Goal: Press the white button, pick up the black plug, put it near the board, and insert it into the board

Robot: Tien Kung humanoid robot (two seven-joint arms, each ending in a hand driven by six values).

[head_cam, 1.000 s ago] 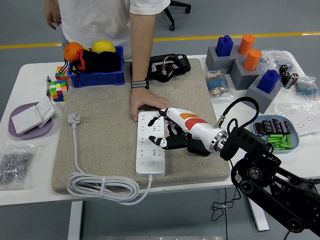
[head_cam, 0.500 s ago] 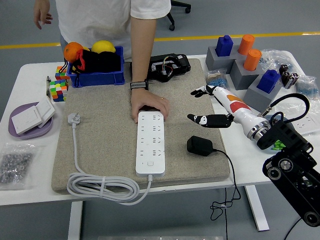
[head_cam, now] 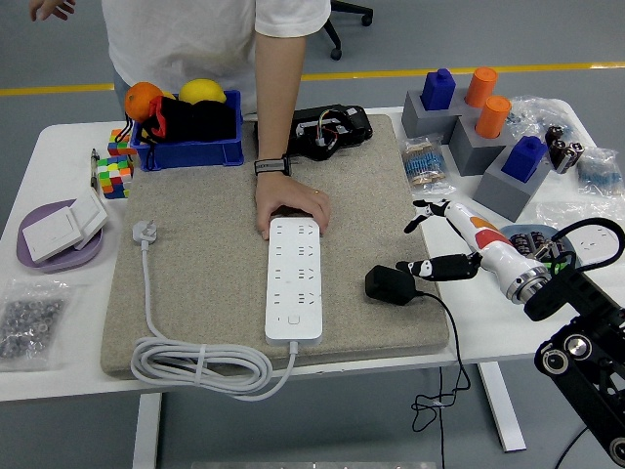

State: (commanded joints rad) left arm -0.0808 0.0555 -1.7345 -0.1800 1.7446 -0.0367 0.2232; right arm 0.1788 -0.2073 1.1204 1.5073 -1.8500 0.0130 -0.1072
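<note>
beside the black plug (head_cam: 389, 285), the right hand (head_cam: 444, 239) hangs released, grasping nothing.

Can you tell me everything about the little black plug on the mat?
The plug is a small black block with rounded corners, plastic by the look of it. It lies on the tan mat, right of the white power strip and not touching it. A thin black cord runs from it over the mat's edge and down past the table. The right hand hovers beside it, fingers open, holding nothing.
</note>
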